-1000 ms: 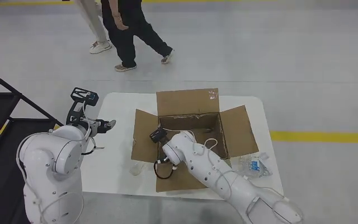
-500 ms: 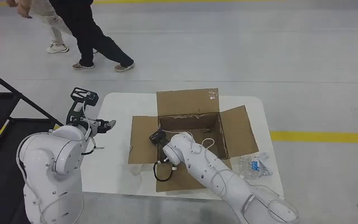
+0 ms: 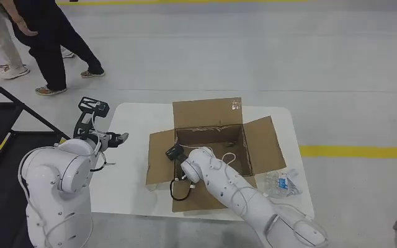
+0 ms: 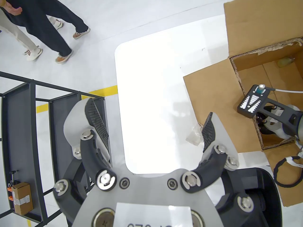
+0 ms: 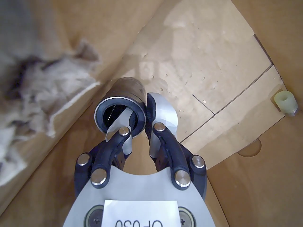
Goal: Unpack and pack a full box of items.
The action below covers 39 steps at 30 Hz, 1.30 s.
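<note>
Top view, box flap (image 3: 160,158) shifted, right pincer (image 5: 139,111) clamping cylinder (image 5: 129,87)

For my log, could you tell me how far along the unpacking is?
Still under way: a clear packet lies on the table beside the box. In hand: the right gripper clamps a metal cylinder inside it. Remaining: a yellowish part in the box corner; left gripper open.

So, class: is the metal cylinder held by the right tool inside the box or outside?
Inside: walls and floor of the box surround the metal cylinder, the right tool shut on its rim.
</note>
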{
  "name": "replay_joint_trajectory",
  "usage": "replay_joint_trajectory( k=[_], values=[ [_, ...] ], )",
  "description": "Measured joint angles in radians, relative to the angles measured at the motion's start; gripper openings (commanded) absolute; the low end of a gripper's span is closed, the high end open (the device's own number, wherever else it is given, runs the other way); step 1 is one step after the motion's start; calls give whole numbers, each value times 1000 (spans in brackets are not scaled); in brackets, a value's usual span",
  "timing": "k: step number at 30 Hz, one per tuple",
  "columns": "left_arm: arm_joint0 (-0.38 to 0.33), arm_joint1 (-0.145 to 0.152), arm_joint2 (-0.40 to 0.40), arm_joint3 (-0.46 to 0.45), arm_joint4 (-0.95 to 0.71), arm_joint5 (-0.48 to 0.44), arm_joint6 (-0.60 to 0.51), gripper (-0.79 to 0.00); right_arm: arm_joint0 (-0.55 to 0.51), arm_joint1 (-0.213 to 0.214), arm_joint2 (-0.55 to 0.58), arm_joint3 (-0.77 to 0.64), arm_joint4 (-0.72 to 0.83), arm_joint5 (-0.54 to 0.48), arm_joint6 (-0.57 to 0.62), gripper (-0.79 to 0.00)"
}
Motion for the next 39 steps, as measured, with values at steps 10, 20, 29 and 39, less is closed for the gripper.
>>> replay_joint_trajectory(
  k=[10,20,29,39],
  values=[
    [0,0,0,0,0,0,0,0,8,11,56,-90,-13,36,17,-785],
    [0,0,0,0,0,0,0,0,-117,107,245,-506,-171,116,183,-785],
    [0,0,0,0,0,0,0,0,-303,185,486,-970,-365,103,394,-785],
    [0,0,0,0,0,0,0,0,-389,201,594,-1107,-395,127,464,-785]
  ],
)
